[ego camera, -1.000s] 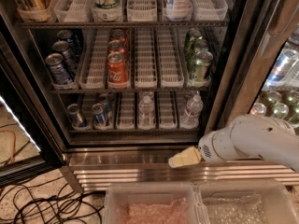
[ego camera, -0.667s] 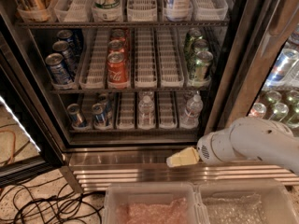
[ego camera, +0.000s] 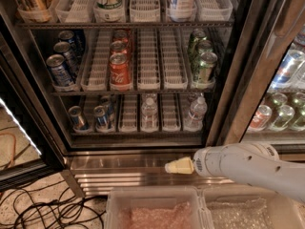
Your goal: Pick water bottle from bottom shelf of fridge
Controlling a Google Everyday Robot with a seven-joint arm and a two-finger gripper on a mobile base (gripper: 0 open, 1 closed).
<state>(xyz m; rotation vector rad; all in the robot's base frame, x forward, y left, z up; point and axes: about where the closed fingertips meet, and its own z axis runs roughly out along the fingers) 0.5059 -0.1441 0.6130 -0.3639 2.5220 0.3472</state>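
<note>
The fridge (ego camera: 228, 80) stands open with its ribbed steel base (ego camera: 124, 173) below. On the bottom shelf (ego camera: 138, 131), in white lane trays, one clear water bottle (ego camera: 149, 112) stands in the middle and another water bottle (ego camera: 196, 112) at the right. Three soda cans (ego camera: 88, 118) stand at the left of that shelf. My gripper (ego camera: 177, 166), with cream-coloured fingertips on a white arm (ego camera: 248, 168), points left in front of the steel base. It is below the shelf and under the right-hand bottle, touching neither bottle.
The shelf above holds blue, red and green cans (ego camera: 119, 68). A dark door frame (ego camera: 248, 75) stands at the right, with more cans behind glass (ego camera: 281, 109). Two clear plastic bins (ego camera: 190, 213) sit at the bottom. Black cables (ego camera: 43, 209) lie on the floor at left.
My gripper has shifted slightly left and a little down in front of the steel base. Nothing on the shelves has moved.
</note>
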